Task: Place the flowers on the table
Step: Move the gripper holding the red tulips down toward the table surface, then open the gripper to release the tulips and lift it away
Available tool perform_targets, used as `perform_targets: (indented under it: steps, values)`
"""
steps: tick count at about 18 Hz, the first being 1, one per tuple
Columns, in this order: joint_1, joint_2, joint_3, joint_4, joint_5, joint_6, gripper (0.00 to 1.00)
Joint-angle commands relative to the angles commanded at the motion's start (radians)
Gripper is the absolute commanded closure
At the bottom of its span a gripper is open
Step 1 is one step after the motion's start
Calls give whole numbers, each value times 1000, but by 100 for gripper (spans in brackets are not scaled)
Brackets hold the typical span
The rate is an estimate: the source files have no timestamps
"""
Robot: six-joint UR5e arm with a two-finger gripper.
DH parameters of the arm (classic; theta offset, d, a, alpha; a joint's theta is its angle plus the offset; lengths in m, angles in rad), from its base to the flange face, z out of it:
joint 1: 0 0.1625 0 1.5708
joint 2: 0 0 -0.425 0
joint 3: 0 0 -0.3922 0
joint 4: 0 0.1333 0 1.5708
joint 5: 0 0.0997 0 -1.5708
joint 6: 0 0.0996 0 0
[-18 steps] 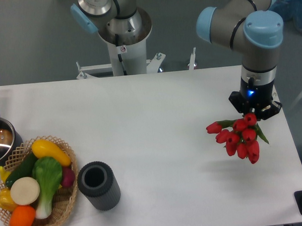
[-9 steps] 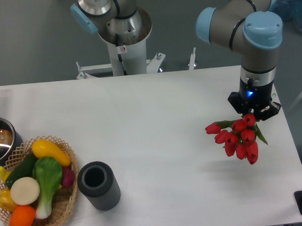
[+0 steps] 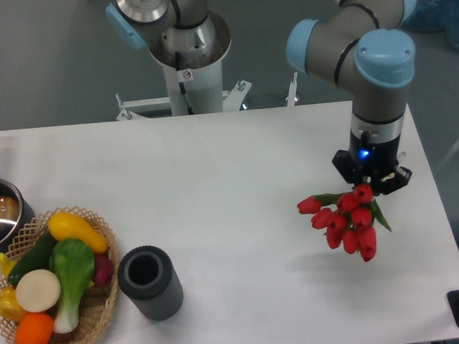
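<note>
The flowers (image 3: pixel 344 219), a bunch of red tulip buds with green leaves, hang in the air over the right part of the white table (image 3: pixel 237 187). A faint shadow lies on the tabletop beneath them. My gripper (image 3: pixel 369 184) points down at a slight tilt and is shut on the stems, which are mostly hidden under it. The buds fan out below and to the left of the fingers.
A dark grey ribbed cylinder vase (image 3: pixel 149 283) stands near the front left. A wicker basket (image 3: pixel 98 305) with toy vegetables sits at the front left corner, and a pot (image 3: pixel 1 214) with a blue handle behind it. The table's right edge is close to the gripper.
The gripper has moved left, away from the right edge, carrying the flowers with it. The bunch now hangs a little lower in the picture.
</note>
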Motion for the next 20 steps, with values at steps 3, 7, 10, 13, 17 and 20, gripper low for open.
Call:
perform_targets:
  steps: [3, 7, 10, 13, 17, 20]
  values:
    - [-31, -6, -6, 2, 2, -51, 95]
    - [-46, -22, -55, 12, 3, -69, 93]
    - [-46, -32, -57, 12, 3, -69, 83]
    - [-46, -32, -55, 12, 0, -68, 58]
    - [-45, -29, -55, 12, -2, -97, 6]
    - [-43, -25, -51, 15, 2, -104, 0]
